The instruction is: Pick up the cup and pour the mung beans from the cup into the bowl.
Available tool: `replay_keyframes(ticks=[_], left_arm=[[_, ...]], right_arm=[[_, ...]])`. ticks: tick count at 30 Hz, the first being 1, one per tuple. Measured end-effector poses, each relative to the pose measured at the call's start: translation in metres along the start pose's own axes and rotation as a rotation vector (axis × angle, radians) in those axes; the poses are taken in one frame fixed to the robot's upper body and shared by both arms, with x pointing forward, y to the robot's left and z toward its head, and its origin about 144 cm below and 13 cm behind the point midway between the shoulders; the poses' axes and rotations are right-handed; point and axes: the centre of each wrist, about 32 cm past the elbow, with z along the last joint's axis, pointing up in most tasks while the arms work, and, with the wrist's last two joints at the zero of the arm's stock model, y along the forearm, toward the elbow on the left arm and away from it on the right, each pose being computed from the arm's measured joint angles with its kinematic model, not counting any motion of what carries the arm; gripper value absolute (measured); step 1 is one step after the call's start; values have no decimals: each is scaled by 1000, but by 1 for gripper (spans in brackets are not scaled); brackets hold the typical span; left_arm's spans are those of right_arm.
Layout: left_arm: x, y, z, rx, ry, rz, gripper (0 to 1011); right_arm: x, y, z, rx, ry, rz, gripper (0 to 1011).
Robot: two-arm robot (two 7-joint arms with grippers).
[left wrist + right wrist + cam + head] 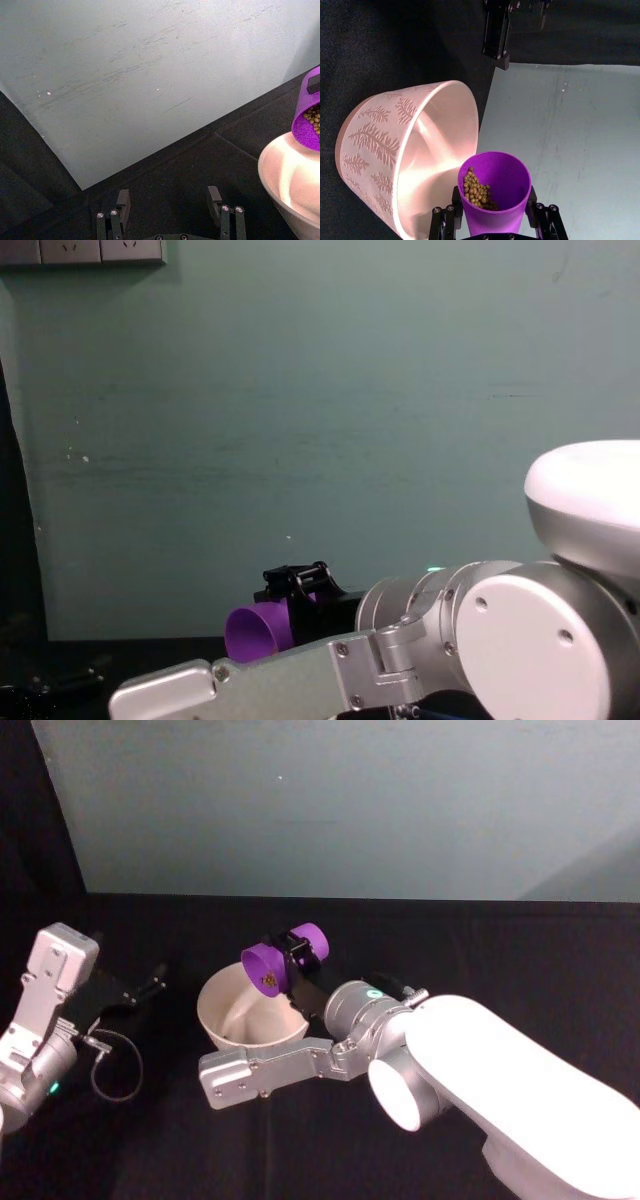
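right tool clamped round the cup, a finger on each side | cup tipped on its side above the far rim of the bowl, mouth toward the robot's left, mung beans lying inside | bowl near the middle of the bench | left tool parted, empty, toward the left edge

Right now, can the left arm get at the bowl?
Probably yes. The left gripper is open to the left of the bowl, with only table between them. The right gripper holds the cup tilted over the bowl's far rim, so only that side is taken.
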Motion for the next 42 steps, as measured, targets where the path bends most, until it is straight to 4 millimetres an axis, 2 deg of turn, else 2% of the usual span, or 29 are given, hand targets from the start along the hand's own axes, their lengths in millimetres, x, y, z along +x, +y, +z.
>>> replay_keyframes(ticks=[42], left_arm=[[0, 0, 0, 0, 0, 0, 1011]], right_arm=[[-1, -3, 9, -26, -114, -18, 732]])
